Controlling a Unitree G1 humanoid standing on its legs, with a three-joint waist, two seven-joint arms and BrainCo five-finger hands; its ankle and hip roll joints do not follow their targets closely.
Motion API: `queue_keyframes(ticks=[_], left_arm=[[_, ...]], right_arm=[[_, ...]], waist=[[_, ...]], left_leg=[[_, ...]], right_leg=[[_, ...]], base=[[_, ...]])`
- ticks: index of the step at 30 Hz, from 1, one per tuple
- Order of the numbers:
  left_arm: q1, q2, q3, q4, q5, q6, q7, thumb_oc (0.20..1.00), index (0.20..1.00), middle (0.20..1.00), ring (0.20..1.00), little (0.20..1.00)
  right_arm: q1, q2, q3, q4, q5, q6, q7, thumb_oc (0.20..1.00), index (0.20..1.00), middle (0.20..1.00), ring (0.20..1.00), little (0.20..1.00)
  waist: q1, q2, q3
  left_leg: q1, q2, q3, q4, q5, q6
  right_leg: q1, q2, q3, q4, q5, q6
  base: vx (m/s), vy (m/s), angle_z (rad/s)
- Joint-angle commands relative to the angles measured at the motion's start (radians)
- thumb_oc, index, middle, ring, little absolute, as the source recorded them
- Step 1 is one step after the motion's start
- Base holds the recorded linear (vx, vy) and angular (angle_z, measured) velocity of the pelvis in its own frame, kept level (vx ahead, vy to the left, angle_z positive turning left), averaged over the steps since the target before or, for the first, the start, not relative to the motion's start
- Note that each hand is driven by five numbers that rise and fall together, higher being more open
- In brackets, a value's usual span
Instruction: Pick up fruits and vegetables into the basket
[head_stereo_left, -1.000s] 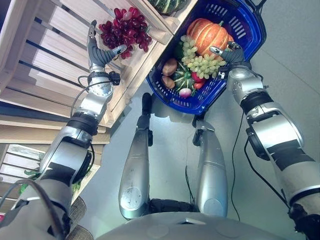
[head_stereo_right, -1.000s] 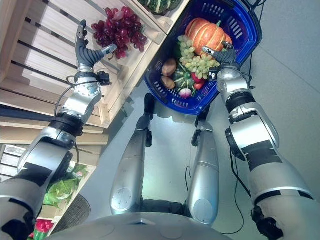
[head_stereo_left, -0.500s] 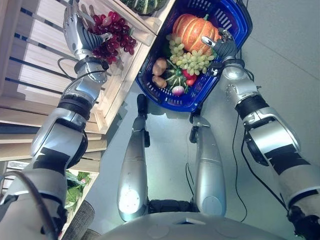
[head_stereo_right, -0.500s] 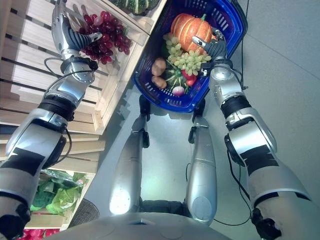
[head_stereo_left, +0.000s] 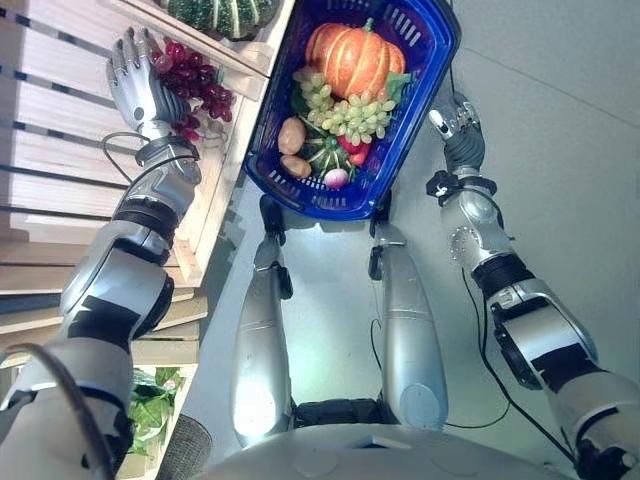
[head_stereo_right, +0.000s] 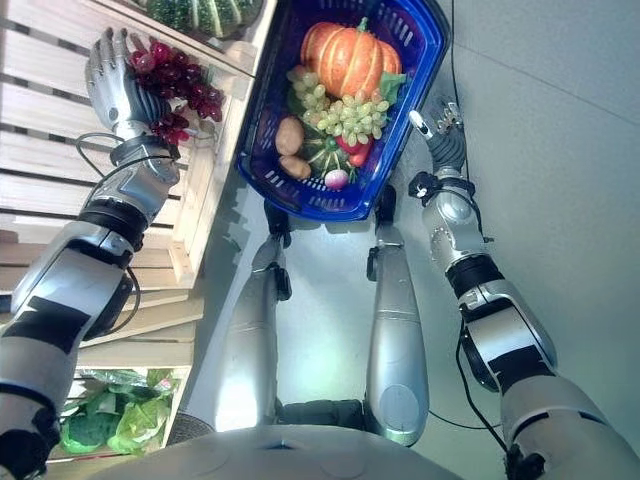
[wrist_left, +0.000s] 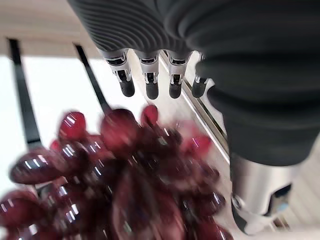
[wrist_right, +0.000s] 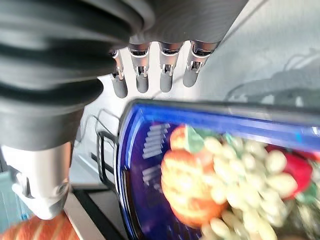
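Dk red grapes (head_stereo_left: 190, 85), blue basket (head_stereo_left: 425, 62) w/ orange pumpkin (head_stereo_left: 350, 58).

Silver-grey arms, dark ribbed wrist covers

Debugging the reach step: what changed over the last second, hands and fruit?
The left hand has moved from beside the red grapes to against their left side, fingers straight, not yet closed. The right hand has pulled off the produce to outside the blue basket, open. The whole view shifted, so the camera moved. Pumpkin, green grapes and the rest stayed in the basket.
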Motion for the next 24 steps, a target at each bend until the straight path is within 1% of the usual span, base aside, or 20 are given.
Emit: queue_keyframes(ticks=[1,3,7,9,12,16,20,22,23,24], left_arm=[[-0.002,0.04,0.023,0.074,-0.036,0.023,-0.063,1.0,1.0,1.0,1.0,1.0],[0.009,0.035,0.028,0.101,-0.039,0.021,-0.11,1.0,1.0,1.0,1.0,1.0],[0.021,0.03,0.036,0.141,-0.076,-0.003,-0.132,1.0,1.0,1.0,1.0,1.0],[0.029,0.034,0.043,0.159,-0.099,-0.016,-0.139,1.0,1.0,1.0,1.0,1.0],[0.027,0.04,0.051,0.174,-0.129,-0.006,-0.15,1.0,1.0,1.0,1.0,1.0],[0.022,0.046,0.066,0.21,-0.15,-0.003,-0.161,1.0,1.0,1.0,1.0,1.0],[0.008,0.051,0.068,0.225,-0.146,0.014,-0.181,1.0,1.0,1.0,1.0,1.0],[0.003,0.053,0.064,0.239,-0.152,0.011,-0.212,1.0,1.0,1.0,1.0,1.0],[0.003,0.051,0.059,0.245,-0.156,0.001,-0.229,0.875,0.875,0.875,0.875,0.875],[0.005,0.051,0.057,0.247,-0.163,-0.01,-0.242,0.533,0.533,0.533,0.533,0.533]], right_arm=[[-0.008,-0.02,-0.033,-0.025,0.065,-0.069,0.054,1.0,1.0,1.0,1.0,1.0],[-0.012,-0.01,-0.051,-0.016,0.141,-0.065,0.092,1.0,1.0,1.0,1.0,1.0],[-0.014,0.0,-0.065,0.003,0.186,-0.068,0.118,1.0,1.0,1.0,1.0,1.0],[-0.017,-0.002,-0.072,0.009,0.186,-0.069,0.129,1.0,1.0,1.0,1.0,1.0],[-0.019,-0.002,-0.073,0.0,0.185,-0.069,0.126,1.0,1.0,1.0,1.0,1.0],[-0.024,-0.001,-0.082,0.012,0.205,-0.072,0.146,1.0,1.0,1.0,1.0,1.0],[-0.032,0.002,-0.083,0.007,0.205,-0.075,0.144,1.0,1.0,1.0,1.0,1.0],[-0.043,0.001,-0.078,0.007,0.212,-0.078,0.144,1.0,1.0,1.0,1.0,1.0],[-0.046,0.001,-0.076,0.008,0.213,-0.08,0.146,1.0,1.0,1.0,1.0,1.0],[-0.047,0.001,-0.074,0.005,0.214,-0.08,0.145,1.0,1.0,1.0,1.0,1.0]], waist=[[0.0,-0.01,-0.02],[0.001,-0.013,-0.02],[0.001,-0.016,-0.02],[0.0,-0.017,-0.02],[-0.002,-0.025,-0.02],[-0.001,-0.035,-0.02],[0.001,-0.041,-0.02],[0.002,-0.045,-0.02],[0.002,-0.046,-0.02],[0.003,-0.046,-0.02]], left_leg=[[-0.028,-0.069,0.031,0.086,-0.062,0.053],[-0.026,-0.067,0.031,0.087,-0.062,0.052],[-0.027,-0.065,0.032,0.087,-0.062,0.053],[-0.034,-0.063,0.031,0.093,-0.064,0.053],[-0.044,-0.06,0.03,0.099,-0.067,0.053],[-0.054,-0.056,0.025,0.1,-0.07,0.054],[-0.057,-0.056,0.026,0.093,-0.07,0.057],[-0.063,-0.056,0.023,0.09,-0.068,0.056],[-0.062,-0.057,0.022,0.088,-0.068,0.056],[-0.062,-0.056,0.022,0.087,-0.067,0.056]], right_leg=[[0.076,0.08,-0.064,-0.037,-0.023,-0.022],[0.082,0.081,-0.066,-0.04,-0.024,-0.023],[0.083,0.084,-0.065,-0.04,-0.025,-0.025],[0.076,0.086,-0.064,-0.039,-0.026,-0.027],[0.071,0.089,-0.062,-0.044,-0.026,-0.028],[0.064,0.094,-0.062,-0.045,-0.028,-0.028],[0.062,0.097,-0.065,-0.051,-0.027,-0.028],[0.058,0.098,-0.067,-0.056,-0.025,-0.027],[0.059,0.098,-0.067,-0.058,-0.023,-0.027],[0.06,0.098,-0.068,-0.059,-0.022,-0.027]], base=[[0.0,-0.002,-0.05],[0.0,0.0,0.0],[0.0,0.0,0.0],[-0.01,0.042,-0.02],[0.0,0.013,-0.01],[0.0,0.0,0.0],[0.0,0.0,0.0],[0.0,0.0,0.0],[0.0,0.0,0.0],[0.0,0.0,0.0]])
